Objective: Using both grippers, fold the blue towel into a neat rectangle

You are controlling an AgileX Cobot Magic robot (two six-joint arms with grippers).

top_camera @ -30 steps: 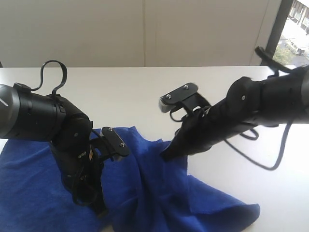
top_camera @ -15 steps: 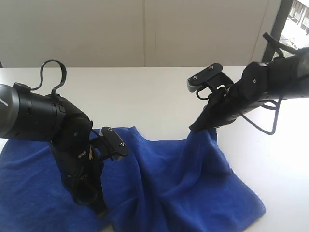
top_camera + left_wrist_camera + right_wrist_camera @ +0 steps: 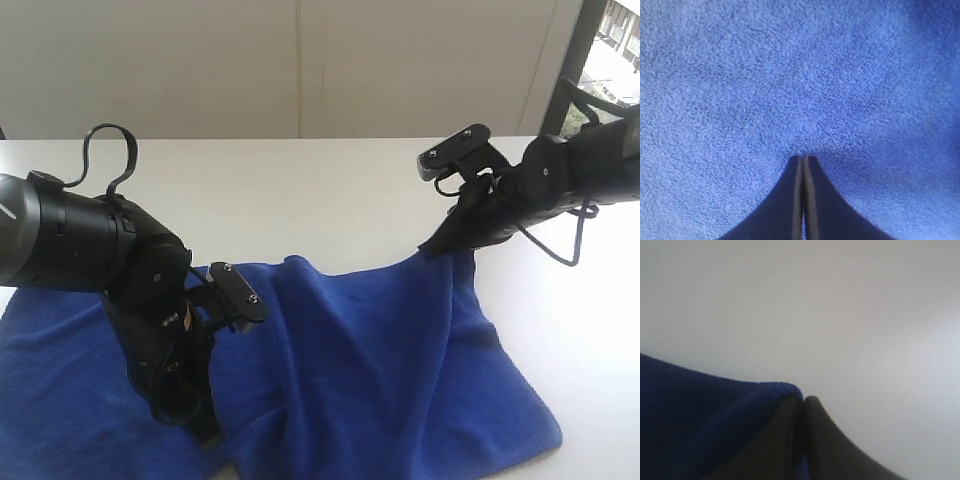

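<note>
Since the blue towel (image 3: 380,370) looks soft and floppy, I'd grab edges: right gripper (image 3: 430,247) jaws pinch one, left gripper (image 3: 803,159) jaws clenched shut.

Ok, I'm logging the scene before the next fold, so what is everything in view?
towel: one, blue, spread on the table, one edge lifted at the right
table: one, white, under the towel
wall: one, off-white, behind the table
window: one, dark frame, far right behind the table
cables: several, black, looping off both arms
left gripper: one, black, shut, tips down on the towel
right gripper: one, black, shut on the towel's lifted edge
</note>
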